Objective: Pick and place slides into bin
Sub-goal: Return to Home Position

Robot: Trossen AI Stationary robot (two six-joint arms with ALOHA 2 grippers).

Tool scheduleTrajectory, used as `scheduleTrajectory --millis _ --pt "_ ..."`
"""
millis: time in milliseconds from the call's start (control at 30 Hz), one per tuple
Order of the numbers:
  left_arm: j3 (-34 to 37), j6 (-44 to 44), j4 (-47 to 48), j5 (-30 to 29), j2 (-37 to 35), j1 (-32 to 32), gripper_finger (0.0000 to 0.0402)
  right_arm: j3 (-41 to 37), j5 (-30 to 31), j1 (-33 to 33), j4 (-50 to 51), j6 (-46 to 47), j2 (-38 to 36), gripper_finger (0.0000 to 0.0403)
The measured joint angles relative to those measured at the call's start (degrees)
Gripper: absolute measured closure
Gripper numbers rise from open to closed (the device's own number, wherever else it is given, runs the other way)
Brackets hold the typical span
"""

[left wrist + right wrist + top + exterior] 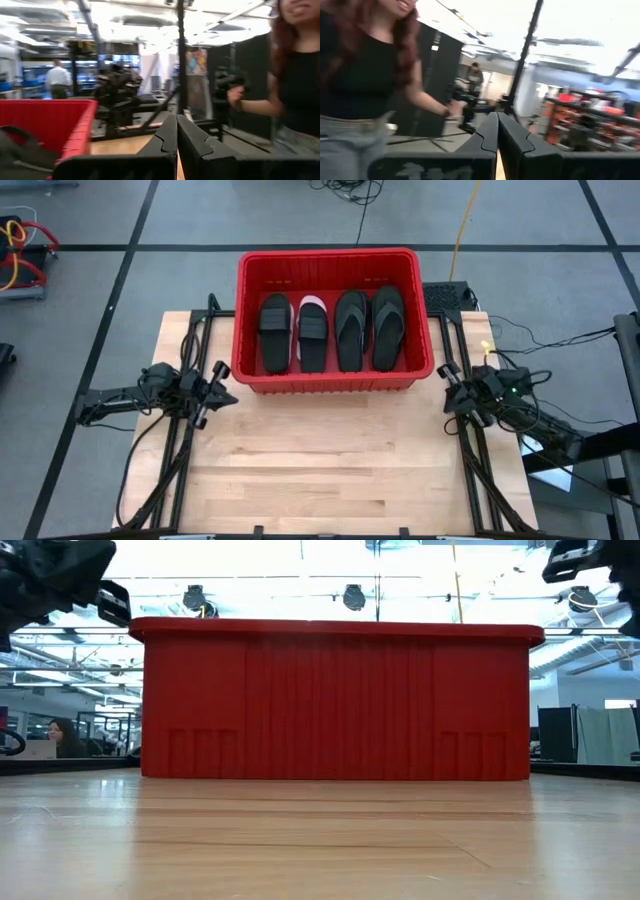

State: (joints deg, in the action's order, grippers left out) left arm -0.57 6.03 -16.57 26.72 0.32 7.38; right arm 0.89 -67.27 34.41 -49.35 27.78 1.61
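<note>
While both dark arms hang drawn back at the two sides of the pale wooden table [330, 465], the large red rectangular plastic bin [335, 258], with finely slotted walls and a thick rolled rim, stands at the table's far edge, midway between them. Inside it four sandals show side by side in a row. A black wide-strap slide [275, 332] lies nearest the left arm's side. Next to it a second black slide [313, 342] rests on a white or pale pink slide [314, 304], whose end shows beyond it. Two black thong flip-flops [351, 330] fill the side toward the right arm.

The left gripper [228, 397] hovers above the table just off the bin's near left corner, apart from it and pointing inward. Its wrist view shows the two dark fingers [162, 142] pressed together with nothing between them. The right gripper [449, 400] hangs off the bin's near right corner, also clear of the rim, and its fingers [515, 142] meet in the same closed, empty pinch.

In the low view the bin's front wall fills the middle of the table, and parts of the arms show only in the upper corners, well above the wood.

Both wrist views catch a person in a black top [295, 85] standing close by in the room, one hand [235, 95] raised. A person in a white shirt [57, 80] stands far back.
</note>
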Motion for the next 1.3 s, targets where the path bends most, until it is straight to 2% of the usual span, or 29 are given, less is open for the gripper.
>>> scheduleTrajectory --millis 100,200,333,567,767,1067,1300 --pt "0.0 -1.1 0.5 4.1 0.0 0.0 0.0400 0.0 1.6 -1.2 6.7 -8.4 0.0 0.0403" --pt "0.0 -1.2 1.1 7.1 0.0 0.0 0.0396 0.0 -2.0 -2.7 13.4 -13.5 0.0 0.0403" --pt "0.0 -0.1 1.5 7.6 0.0 0.0 0.0398 0.0 -3.0 -4.6 19.6 -19.5 0.0 0.0403" --pt "0.0 -1.3 3.3 8.4 0.0 0.0 0.0393 0.0 -3.2 -6.3 23.7 -26.6 0.0 0.0403" --pt "0.0 -1.2 3.2 8.2 0.0 0.0 0.0400 -0.1 -3.2 -6.4 24.2 -27.0 0.0 0.0403" --pt "-0.1 1.7 3.0 7.4 0.0 0.0 0.0376 -0.1 -3.3 -6.4 24.4 -22.6 0.0 0.0403" --pt "-0.1 3.6 3.0 7.1 0.0 0.0 0.0384 -0.1 -3.3 -6.4 24.4 -22.5 0.0 0.0403"
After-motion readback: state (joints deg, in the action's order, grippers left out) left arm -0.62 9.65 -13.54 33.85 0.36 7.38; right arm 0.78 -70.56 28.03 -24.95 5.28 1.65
